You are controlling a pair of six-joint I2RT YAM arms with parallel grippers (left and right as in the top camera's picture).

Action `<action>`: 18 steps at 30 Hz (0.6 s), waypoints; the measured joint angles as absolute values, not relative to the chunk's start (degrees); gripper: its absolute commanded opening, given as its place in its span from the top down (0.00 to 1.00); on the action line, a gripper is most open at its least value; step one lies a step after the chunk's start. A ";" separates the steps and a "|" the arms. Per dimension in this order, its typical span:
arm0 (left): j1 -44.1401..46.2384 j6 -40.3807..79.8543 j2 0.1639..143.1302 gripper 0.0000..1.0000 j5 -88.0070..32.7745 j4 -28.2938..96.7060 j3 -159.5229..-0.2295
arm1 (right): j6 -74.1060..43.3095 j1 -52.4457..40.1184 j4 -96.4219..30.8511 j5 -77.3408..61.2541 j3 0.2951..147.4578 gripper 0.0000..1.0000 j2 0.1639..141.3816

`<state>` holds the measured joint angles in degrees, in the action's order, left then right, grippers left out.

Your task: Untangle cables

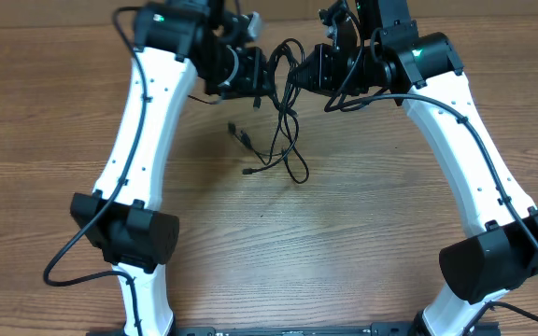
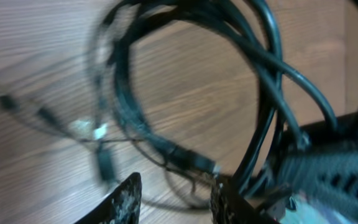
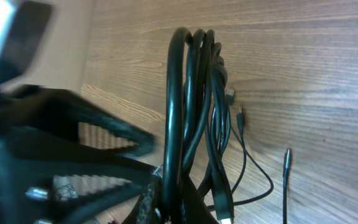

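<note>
1. Closest to the lens, the right gripper (image 3: 161,208) is clamped tight on the cables (image 3: 185,106), with several black strands bunched in its grasp and looping out over the table (image 3: 328,74).
2. Opposite, the left gripper (image 2: 174,190) stands partly open, its fingers (image 2: 126,199) apart with nothing pinched. Blurred loops lie just ahead.
3. Seen from overhead, the bundle hangs between both grippers at the table's far side, its plug ends (image 1: 247,172) dangling above the wood.
4. Step, as I judge it: one arm anchors the bundle while the other seeks a strand.
5. The next move calls for closing the left fingers on a single strand, not the whole loop, and drawing it outward.
</note>
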<state>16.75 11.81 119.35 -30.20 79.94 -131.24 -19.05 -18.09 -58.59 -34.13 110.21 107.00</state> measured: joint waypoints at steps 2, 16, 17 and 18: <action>17.45 10.90 119.35 0.68 -32.08 76.93 -128.40 | -19.07 -17.98 -59.20 -34.11 110.21 0.96 107.02; 17.21 1.50 119.35 0.70 -41.67 70.17 -121.30 | -18.17 -16.56 -60.95 -34.15 110.21 0.96 107.02; 16.93 0.54 119.35 0.67 -41.76 71.26 -121.30 | -18.17 -16.36 -60.93 -34.22 110.21 0.96 107.02; 16.43 -0.49 119.35 0.66 -42.02 72.23 -121.30 | -18.37 -15.97 -60.93 -34.26 110.21 0.96 107.02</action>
<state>16.43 -0.49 119.35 -42.02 72.23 -121.30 -18.37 -15.97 -60.93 -34.26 110.21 107.02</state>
